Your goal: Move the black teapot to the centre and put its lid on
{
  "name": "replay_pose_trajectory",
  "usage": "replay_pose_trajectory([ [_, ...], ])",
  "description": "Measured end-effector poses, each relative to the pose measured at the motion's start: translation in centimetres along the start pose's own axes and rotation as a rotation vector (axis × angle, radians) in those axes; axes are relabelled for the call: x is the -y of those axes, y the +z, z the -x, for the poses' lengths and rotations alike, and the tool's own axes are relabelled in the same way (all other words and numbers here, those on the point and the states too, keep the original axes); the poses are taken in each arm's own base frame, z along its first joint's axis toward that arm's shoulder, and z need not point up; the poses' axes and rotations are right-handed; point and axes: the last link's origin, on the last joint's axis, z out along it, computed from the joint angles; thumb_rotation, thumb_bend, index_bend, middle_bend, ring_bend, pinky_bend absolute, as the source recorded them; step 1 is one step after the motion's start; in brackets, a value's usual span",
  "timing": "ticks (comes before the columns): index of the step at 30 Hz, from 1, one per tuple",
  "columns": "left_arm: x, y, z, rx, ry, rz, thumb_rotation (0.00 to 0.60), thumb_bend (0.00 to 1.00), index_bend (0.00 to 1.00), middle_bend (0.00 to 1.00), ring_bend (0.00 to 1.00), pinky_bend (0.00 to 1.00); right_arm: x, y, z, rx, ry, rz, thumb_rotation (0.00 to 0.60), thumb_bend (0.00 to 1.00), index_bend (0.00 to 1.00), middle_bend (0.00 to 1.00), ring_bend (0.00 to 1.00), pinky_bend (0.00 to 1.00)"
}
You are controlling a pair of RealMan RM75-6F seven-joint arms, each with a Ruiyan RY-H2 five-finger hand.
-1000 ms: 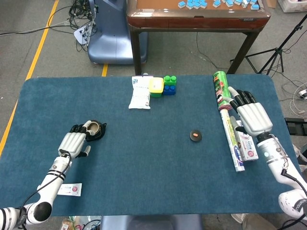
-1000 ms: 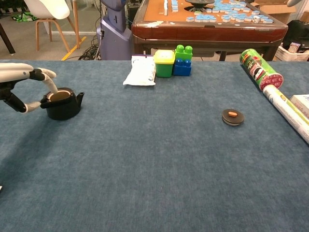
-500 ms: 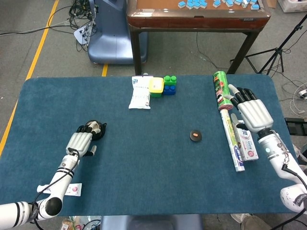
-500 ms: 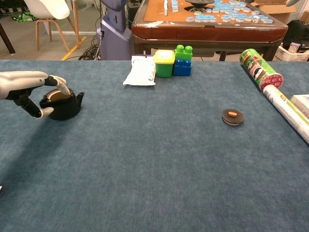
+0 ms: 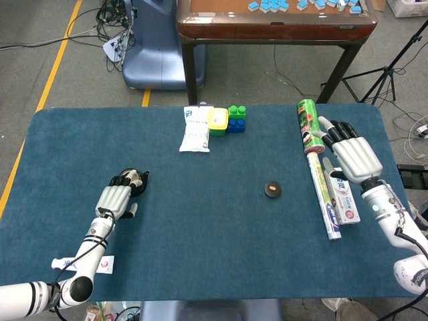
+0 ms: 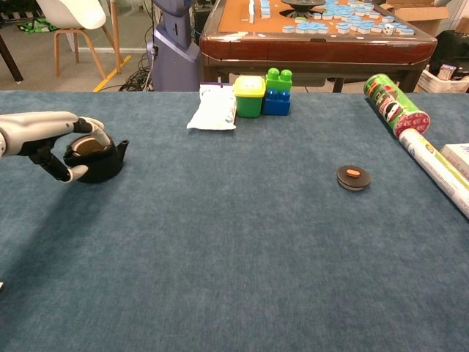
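The black teapot (image 5: 138, 180) (image 6: 100, 160) stands lidless on the blue cloth at the left, its spout pointing right in the chest view. My left hand (image 5: 118, 196) (image 6: 42, 132) reaches to it from the left, not yet gripping, fingers arched over the open rim and thumb clear of its side. Its round black lid (image 5: 272, 189) (image 6: 353, 177), with an orange knob, lies flat right of centre. My right hand (image 5: 353, 156) hovers at the far right with fingers spread and nothing in it, well away from the lid.
A white pouch (image 5: 196, 130), a yellow-green cup (image 5: 217, 121) and green and blue blocks (image 5: 235, 119) sit at the back centre. A green can (image 5: 308, 122), a long roll (image 5: 322, 196) and a toothpaste box (image 5: 344, 200) lie along the right. A small packet (image 5: 101, 265) lies front left.
My left hand has moved slightly right and down at the teapot, its fingers still over the rim. The right hand has shifted slightly. Teapot and lid stay where they were.
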Motion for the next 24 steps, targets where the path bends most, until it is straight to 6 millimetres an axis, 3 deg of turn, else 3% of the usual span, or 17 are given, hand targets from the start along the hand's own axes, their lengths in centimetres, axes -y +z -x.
replay_pose_trajectory([
  [24, 1.2, -0.8, 0.0, -0.065, 0.015, -0.079, 0.6, 0.45, 0.23, 0.0, 0.0, 0.0, 0.5, -0.5, -0.2, 0.019, 0.001, -0.038, 0.6, 0.52, 0.16, 0.0, 0.0, 0.0],
])
